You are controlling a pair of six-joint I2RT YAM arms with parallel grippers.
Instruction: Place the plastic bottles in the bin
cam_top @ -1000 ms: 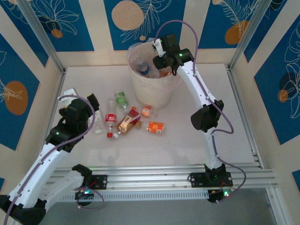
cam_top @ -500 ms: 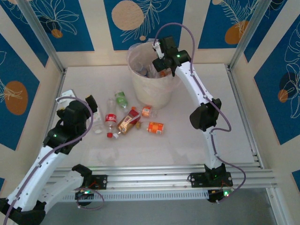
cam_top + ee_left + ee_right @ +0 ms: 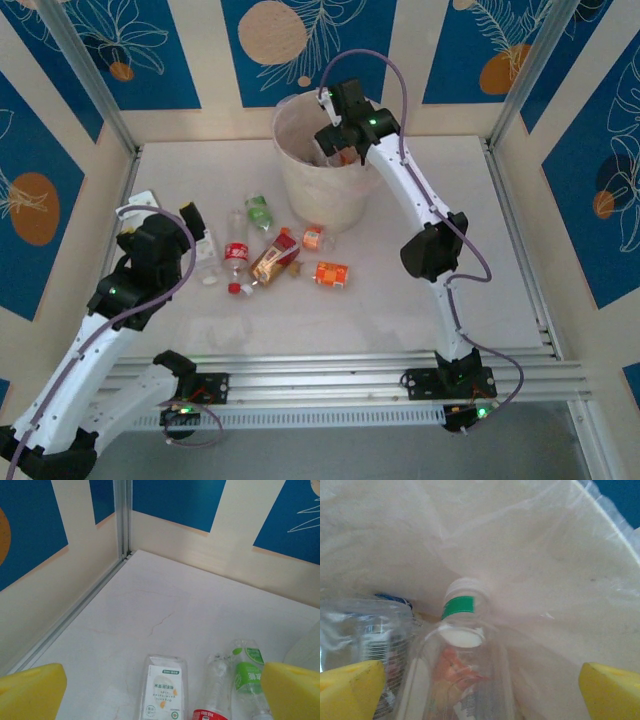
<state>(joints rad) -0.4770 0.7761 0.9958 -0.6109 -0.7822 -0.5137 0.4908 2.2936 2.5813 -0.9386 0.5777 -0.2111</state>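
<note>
We see bottles [image 3: 332, 272] by a bin [image 3: 320, 205].
Right hand [image 3: 480, 690] is wide open and empty over it at twelve o'clock; left hand [image 3: 161, 690] the same at nine.

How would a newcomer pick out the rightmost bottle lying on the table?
Find the cream bin at the far side. A cluster of bottles lies in front. Yours is the orange-labelled bottle on its side at their right end, larger than the small orange one behind it.

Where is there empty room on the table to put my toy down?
The widest bare patch of table lies between the right arm and the right wall. Another sits in the far left corner, beside the bin. It is crowded where the bottles lie, between bin and left arm.
</note>
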